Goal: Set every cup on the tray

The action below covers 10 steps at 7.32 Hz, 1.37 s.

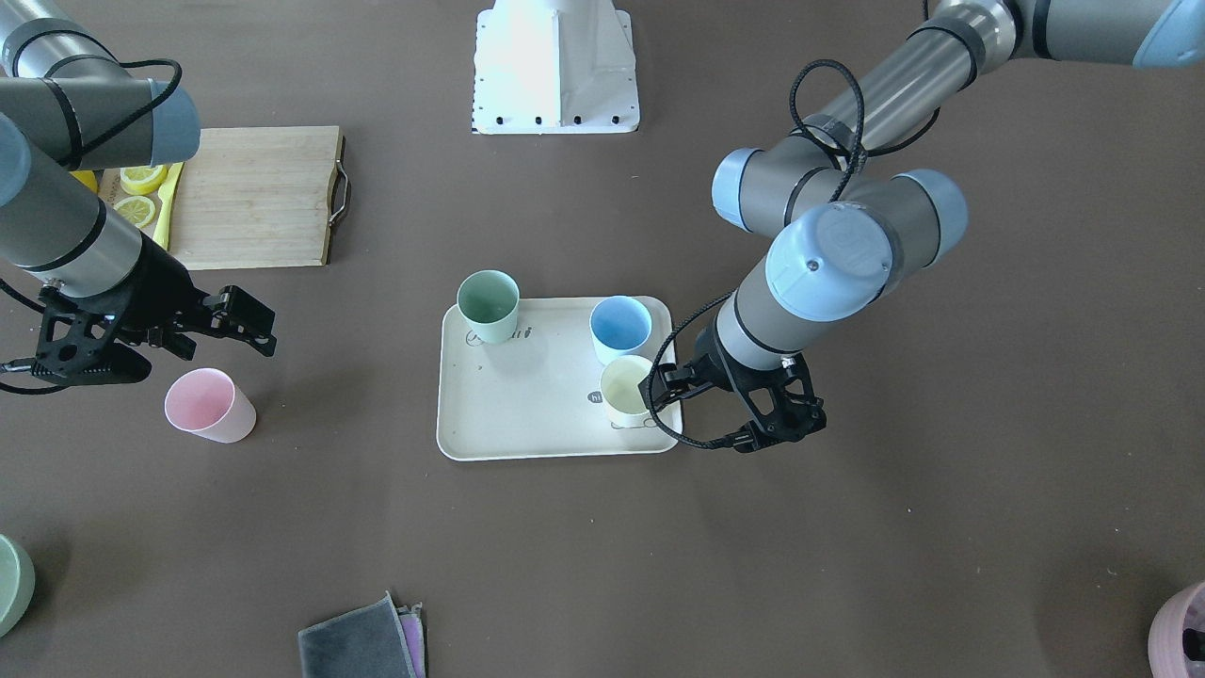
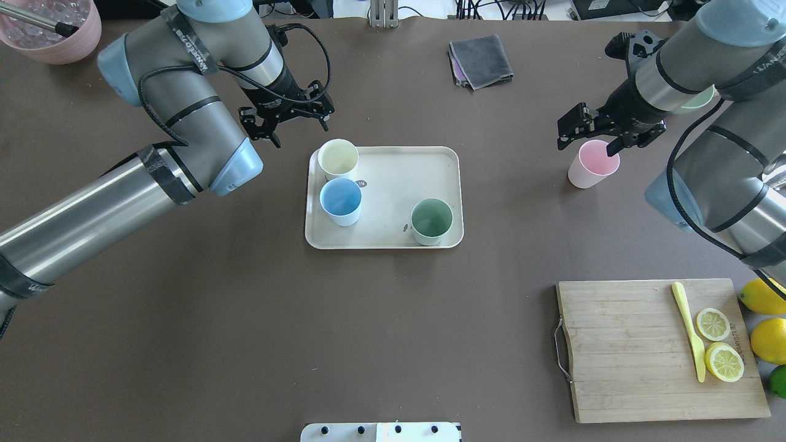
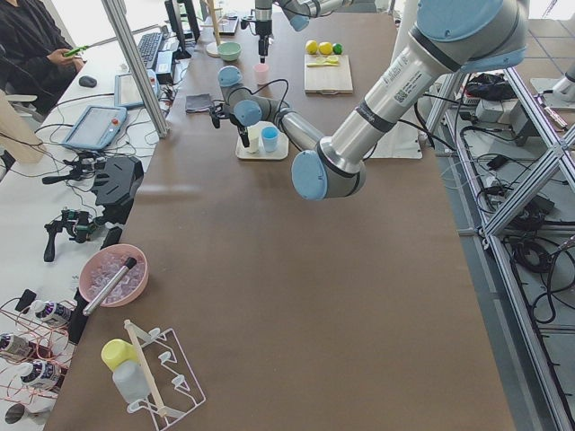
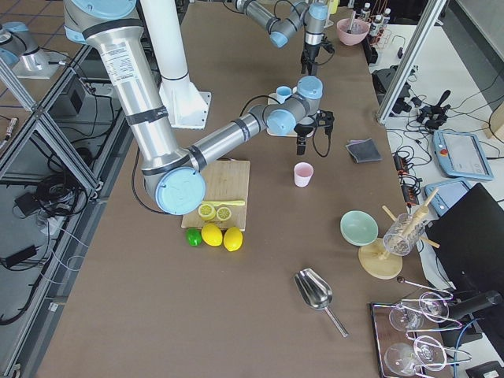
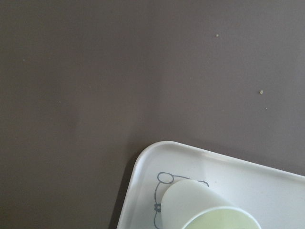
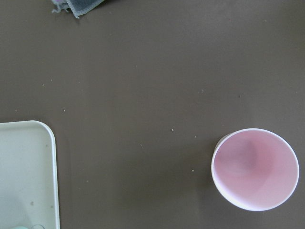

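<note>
Green cup [image 2: 431, 221], blue cup [image 2: 341, 201] and cream cup [image 2: 338, 158] sit on tray [image 2: 393, 184] mid-frame, pink cup [image 2: 592, 164] alone on counter [image 2: 245, 337] upper right by spread, empty right claw [image 2: 589, 142]: off-centre pinch may topple it; spread, empty left claw [image 2: 299, 132] beside cream cup may clip it

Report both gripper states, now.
Left gripper: open, holding nothing, beside the cream cup.
Right gripper: open, holding nothing, above the pink cup.
</note>
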Motion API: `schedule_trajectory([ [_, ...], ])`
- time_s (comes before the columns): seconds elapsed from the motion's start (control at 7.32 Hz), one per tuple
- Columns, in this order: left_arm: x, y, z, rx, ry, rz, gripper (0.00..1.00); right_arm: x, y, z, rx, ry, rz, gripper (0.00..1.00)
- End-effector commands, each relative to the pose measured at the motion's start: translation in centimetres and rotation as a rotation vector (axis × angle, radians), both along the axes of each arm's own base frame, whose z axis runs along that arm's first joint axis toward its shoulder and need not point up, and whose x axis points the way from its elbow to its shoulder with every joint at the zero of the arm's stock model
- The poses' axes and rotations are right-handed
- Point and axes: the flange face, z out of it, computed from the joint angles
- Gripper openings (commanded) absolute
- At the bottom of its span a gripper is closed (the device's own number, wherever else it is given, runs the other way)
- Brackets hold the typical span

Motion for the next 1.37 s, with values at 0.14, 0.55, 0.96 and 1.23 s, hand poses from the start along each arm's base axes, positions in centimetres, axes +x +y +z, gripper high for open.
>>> schedule_trajectory([
  [0.14,-6.5,-1.9,1.5,0.052,-0.028,0.044,0.98,1.1,-4.7,3.1,0.051,0.055,-0.032,1.00],
  [0.55,-7.0,-1.8,1.7,0.049,-0.025,0.052,0.98,2.2,-5.0,6.7,0.065,0.092,-0.071,1.00],
  [0.96,-7.0,-1.8,2.3,0.049,-0.029,0.056,0.98,2.6,-3.7,7.4,0.053,0.090,-0.067,1.00],
  [1.23,-7.0,-1.8,2.3,0.050,-0.030,0.055,0.98,3.0,-3.1,8.0,0.049,0.093,-0.067,1.00],
])
